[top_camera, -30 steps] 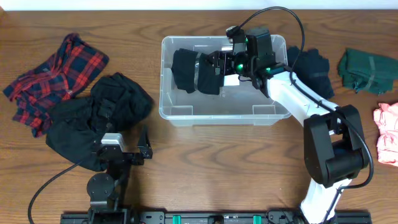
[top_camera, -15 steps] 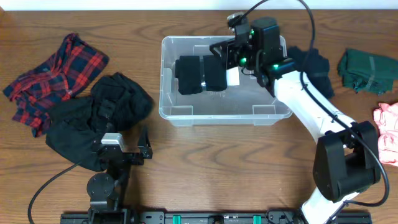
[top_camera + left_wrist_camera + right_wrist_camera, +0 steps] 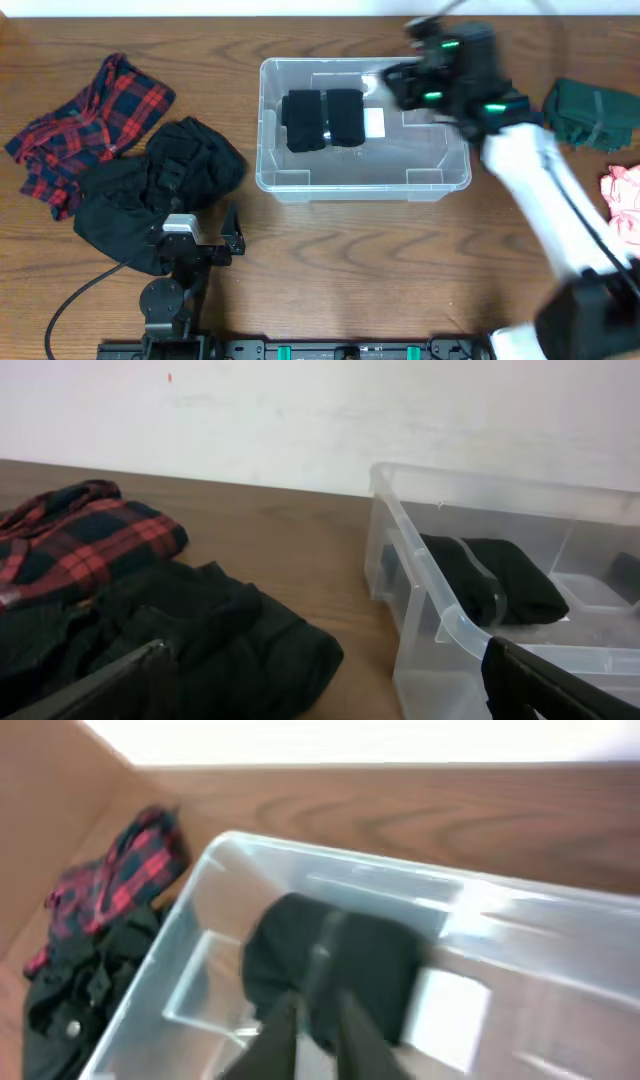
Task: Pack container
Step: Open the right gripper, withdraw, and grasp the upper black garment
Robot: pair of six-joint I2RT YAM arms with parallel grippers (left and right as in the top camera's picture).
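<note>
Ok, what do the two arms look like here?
Left arm: all black, silver block at the wrist, black cable trailing away. Right arm: white links, black joints, green lights on its black wrist, slim dark gripper.

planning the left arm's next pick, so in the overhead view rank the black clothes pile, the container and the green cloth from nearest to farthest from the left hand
From the left hand:
1. black clothes pile, right beside it, on its left
2. container, ahead and to the right
3. green cloth, far across on the right
</note>
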